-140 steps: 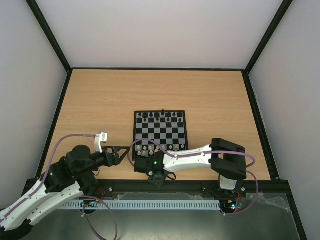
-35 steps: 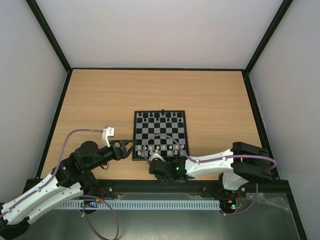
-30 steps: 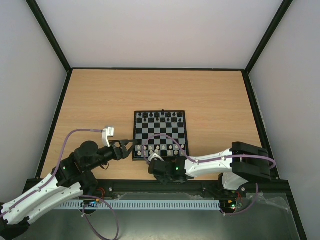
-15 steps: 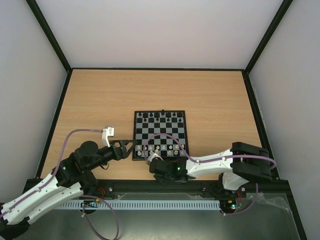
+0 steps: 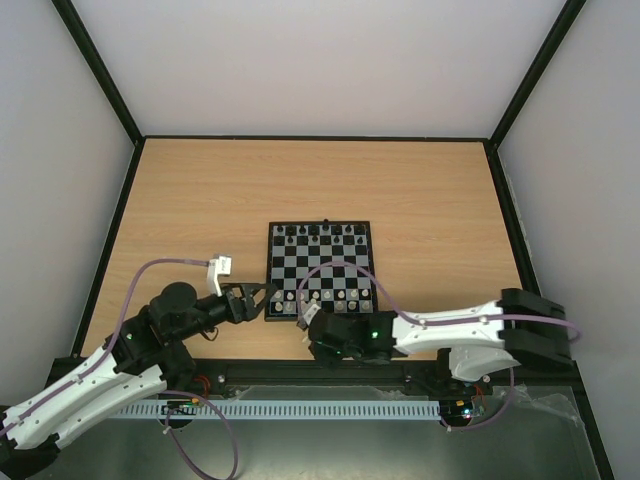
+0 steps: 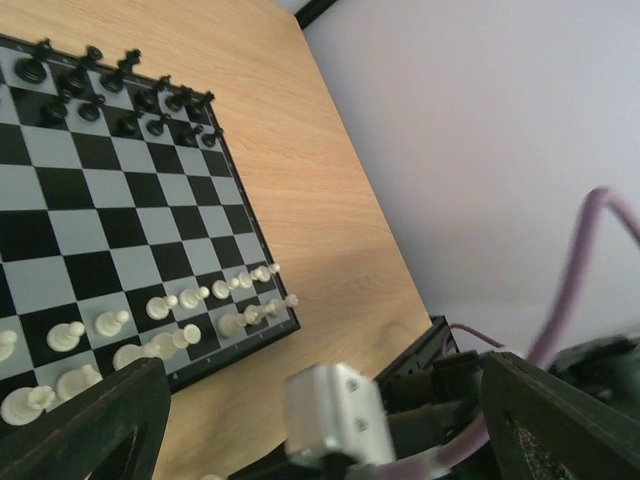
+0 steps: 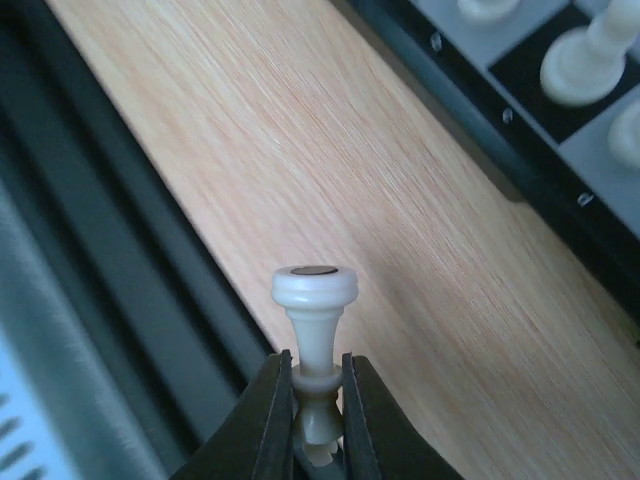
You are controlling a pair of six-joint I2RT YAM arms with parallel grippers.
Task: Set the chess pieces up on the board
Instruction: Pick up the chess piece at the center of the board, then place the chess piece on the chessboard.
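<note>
right gripper (image 7: 317, 368) pinches a cream-white chess piece (image 7: 315, 292) by its head end, with the flat base and its dark disc pointing away from the fingers. the piece sits over the bare wooden table (image 5: 200, 200), just off the near edge of the board (image 5: 320, 265). left gripper (image 5: 252, 298) hovers by the board's near left corner, jaws spread wide, holding nothing. black pieces (image 5: 318, 231) line the far rows, white pieces (image 5: 325, 297) the near ones.
</note>
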